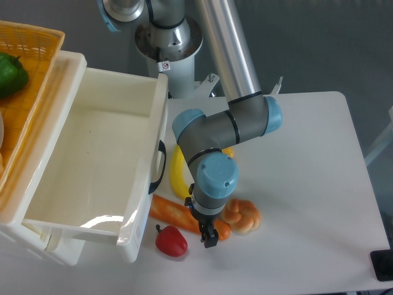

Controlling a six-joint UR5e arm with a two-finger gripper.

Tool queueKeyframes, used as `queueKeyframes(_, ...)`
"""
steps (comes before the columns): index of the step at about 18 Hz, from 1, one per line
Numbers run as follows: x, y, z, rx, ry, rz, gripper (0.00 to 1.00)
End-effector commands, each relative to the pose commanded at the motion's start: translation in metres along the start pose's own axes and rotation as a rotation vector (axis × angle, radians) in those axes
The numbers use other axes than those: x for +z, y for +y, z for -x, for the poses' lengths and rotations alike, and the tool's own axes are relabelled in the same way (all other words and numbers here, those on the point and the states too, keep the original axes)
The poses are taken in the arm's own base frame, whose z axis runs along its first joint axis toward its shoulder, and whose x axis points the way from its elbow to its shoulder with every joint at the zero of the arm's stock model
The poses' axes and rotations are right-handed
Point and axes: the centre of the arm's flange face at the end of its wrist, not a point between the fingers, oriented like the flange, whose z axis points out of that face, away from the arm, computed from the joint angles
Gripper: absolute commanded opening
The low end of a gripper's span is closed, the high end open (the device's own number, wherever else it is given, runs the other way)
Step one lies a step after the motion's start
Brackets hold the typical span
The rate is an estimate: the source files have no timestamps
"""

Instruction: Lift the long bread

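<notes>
One view only, fixed camera looking down on the white counter (307, 184).

Long bread (175, 214) lies flat on the counter, near the front edge, running from just beside the white bin's (98, 160) front right corner out to the right. Its right end goes under the arm's wrist and is partly hidden. Glossy orange-brown, lighter slashes visible on top.

Gripper (209, 238) points down, sits right at the bread's right end, on its near side. Dark fingers are not pinching anything, but the wrist blocks most of them, so can't tell if they are spread. Can't tell if they touch the bread either.

Knotted bun (242, 216) sits just right of the wrist, touching or nearly touching the bread's end. Red pepper (171, 240) lies on the counter just in front of the bread, left of the gripper. Banana (178, 175) lies behind the bread, curved, partly covered by the arm's elbow, close to the bin's black handle (161, 166).

Bin takes up the left side, interior bare white. Yellow basket (31, 67) at far left, holding a green pepper (12, 74). Arm base (169, 43) stands at the top, behind the counter.
</notes>
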Motion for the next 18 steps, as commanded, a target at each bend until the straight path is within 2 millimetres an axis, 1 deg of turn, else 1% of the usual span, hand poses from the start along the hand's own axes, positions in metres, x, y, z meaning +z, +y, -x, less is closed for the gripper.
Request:
queueKeyframes(11,0.012,0.001,0.001,0.021,0.003,0.000,1.00)
queueKeyframes(13,0.018,0.002,0.002,0.021,0.009,-0.001,1.00)
queueKeyframes(18,0.020,0.002,0.002,0.022,0.012,-0.001,1.00)
